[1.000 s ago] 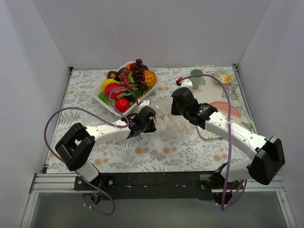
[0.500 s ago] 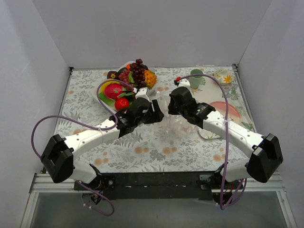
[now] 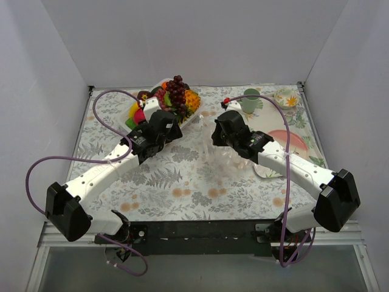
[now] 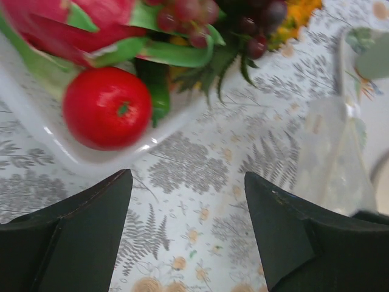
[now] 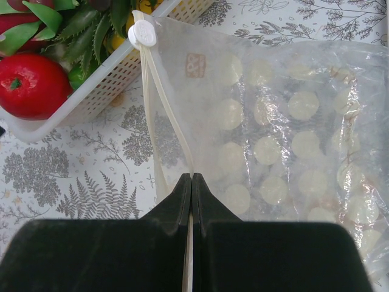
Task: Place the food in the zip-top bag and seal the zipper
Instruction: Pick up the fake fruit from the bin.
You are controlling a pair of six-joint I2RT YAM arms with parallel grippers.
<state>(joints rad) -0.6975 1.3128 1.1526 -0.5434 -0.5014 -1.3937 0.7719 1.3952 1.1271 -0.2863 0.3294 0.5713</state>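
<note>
Jaws on the left stand wide just in front of the tray [image 4: 91, 163], facing the red fruit [image 4: 107, 107], likely to pick it. Right jaws are pinched shut on the zipper [image 5: 164, 109] of the bag [image 5: 285, 121], which lies on the worktop [image 5: 91, 182] just right of the tray, seemingly to hold its mouth up for filling. A small brown stamp [image 5: 196, 64] on the bag is unreadable.
</note>
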